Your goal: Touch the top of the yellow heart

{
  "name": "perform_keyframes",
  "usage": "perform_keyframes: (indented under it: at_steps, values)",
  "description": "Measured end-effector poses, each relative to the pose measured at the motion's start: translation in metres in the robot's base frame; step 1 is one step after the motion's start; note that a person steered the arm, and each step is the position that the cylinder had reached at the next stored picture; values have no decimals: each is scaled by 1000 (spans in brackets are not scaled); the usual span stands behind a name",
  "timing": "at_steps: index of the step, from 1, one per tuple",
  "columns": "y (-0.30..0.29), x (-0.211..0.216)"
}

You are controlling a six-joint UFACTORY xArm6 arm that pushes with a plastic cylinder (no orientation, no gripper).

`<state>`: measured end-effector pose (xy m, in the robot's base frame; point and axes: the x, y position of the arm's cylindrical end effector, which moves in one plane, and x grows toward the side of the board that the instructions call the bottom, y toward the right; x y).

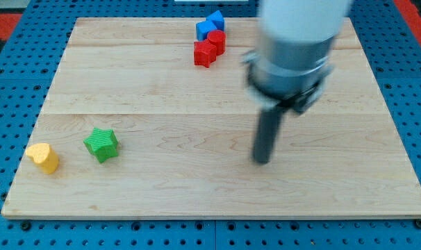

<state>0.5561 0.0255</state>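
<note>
The yellow heart lies near the board's left edge, toward the view's bottom. A green star sits just to its right. My tip is moving quickly just over the board right of centre, far to the right of both blocks and touching none. The arm's grey body rises above the rod at the view's top.
Near the top edge, left of the arm, a blue block sits against two red blocks. The wooden board lies on a blue pegboard.
</note>
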Motion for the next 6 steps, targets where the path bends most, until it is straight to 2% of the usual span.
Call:
perform_keyframes:
  at_steps: [1,2,3,5,6]
  values:
    - [-130,39]
    - [-266,40]
    - [-330,32]
    - [-289,-51]
    - [-240,-55]
